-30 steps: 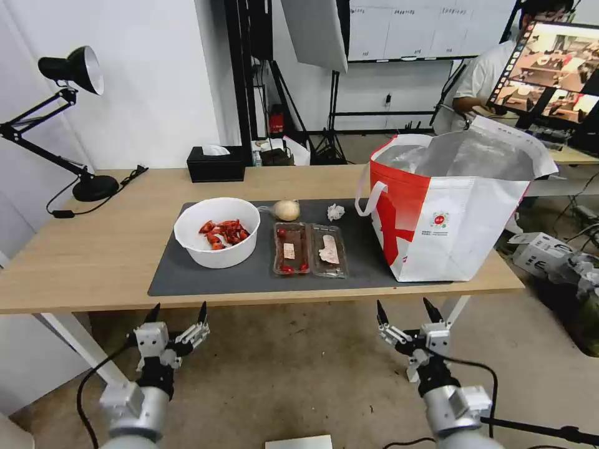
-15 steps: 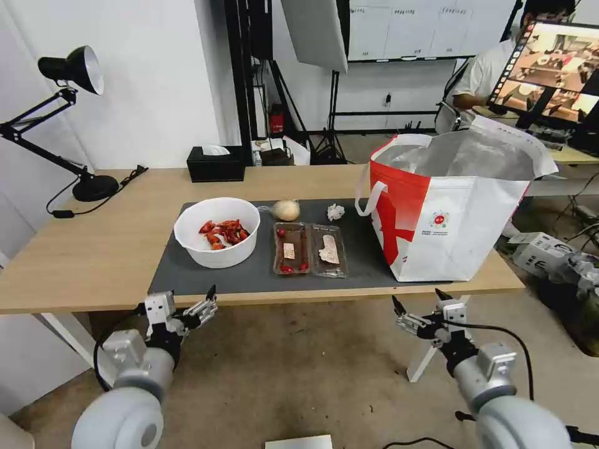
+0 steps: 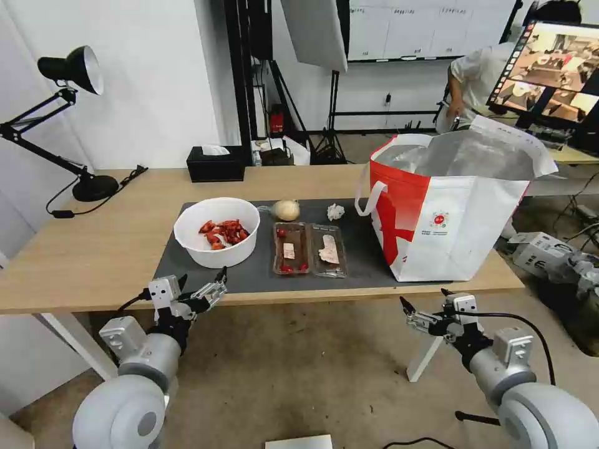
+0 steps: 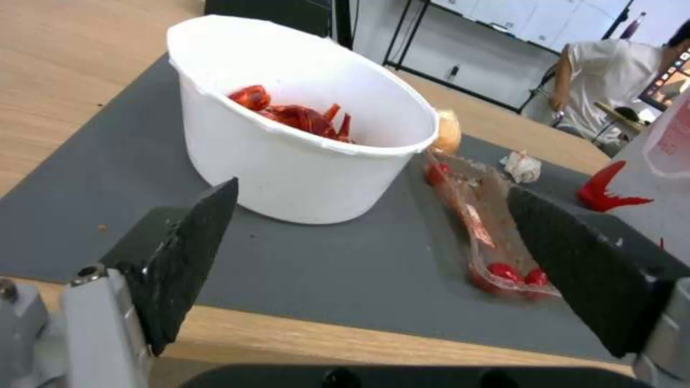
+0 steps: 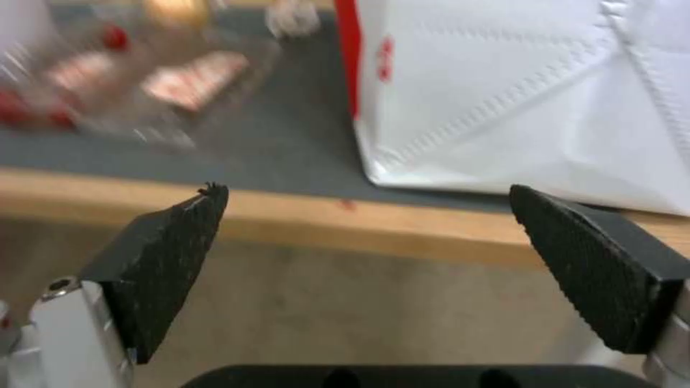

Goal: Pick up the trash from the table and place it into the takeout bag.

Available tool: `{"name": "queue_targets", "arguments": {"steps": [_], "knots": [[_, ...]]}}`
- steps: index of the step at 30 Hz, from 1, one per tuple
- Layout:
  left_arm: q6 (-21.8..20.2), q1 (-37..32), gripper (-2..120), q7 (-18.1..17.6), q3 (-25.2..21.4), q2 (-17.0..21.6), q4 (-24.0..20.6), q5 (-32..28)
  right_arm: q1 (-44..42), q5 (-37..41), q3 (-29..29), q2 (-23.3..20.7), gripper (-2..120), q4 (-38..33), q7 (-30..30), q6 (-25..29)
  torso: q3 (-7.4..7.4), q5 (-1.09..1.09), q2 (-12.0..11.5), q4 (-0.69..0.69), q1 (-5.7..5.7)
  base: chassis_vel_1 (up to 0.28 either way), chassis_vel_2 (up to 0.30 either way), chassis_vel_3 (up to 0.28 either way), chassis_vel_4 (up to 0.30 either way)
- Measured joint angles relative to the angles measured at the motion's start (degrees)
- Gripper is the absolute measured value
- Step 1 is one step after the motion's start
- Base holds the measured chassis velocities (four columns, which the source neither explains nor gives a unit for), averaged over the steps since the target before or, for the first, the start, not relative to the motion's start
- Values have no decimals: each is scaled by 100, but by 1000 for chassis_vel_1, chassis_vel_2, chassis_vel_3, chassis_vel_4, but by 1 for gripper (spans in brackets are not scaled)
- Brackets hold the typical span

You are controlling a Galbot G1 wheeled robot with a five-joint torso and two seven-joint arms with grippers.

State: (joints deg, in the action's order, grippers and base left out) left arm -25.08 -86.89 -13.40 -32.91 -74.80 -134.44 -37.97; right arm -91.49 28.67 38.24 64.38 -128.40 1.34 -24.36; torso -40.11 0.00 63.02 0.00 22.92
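While nothing is yet held, the trash lies on the dark mat [image 3: 262,274] of the table [image 3: 93,262], listed from the robot's left: white bowl [image 3: 217,232] of red shellfish scraps; beige wrapped lump [image 3: 286,210] behind; clear hinged tray [image 3: 309,249] lying open and flat; crumpled tissue [image 3: 336,212] near the takeout bag [image 3: 449,218], which stands open-mouthed at the mat's right end.

Left gripper [image 3: 201,292]: fingers spread, empty, at the table's near edge, facing the bowl. Right gripper [image 3: 424,307]: fingers spread, empty, above table height, just short of the edge in front of the bag.

Risks, as judged:
- Bowl: tipping in the lift would spill scraps onto the mat.
- Tray: flimsy, likely to flex or slip from a pinch.
- Bag: tall soft walls; a low carry could catch the rim or a strap handle [image 3: 369,193] and push it over.
- Right gripper: moving in too low, it could strike the table edge.
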Motion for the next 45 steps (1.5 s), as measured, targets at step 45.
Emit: {"name": "queue_targets", "arguments": {"steps": [45], "knots": [[479,-257,100,324,-58,121,11,147,518,1127,-1705,241,100,46,-828,1252,0,0,0,0,0,0,0,0,0]]}}
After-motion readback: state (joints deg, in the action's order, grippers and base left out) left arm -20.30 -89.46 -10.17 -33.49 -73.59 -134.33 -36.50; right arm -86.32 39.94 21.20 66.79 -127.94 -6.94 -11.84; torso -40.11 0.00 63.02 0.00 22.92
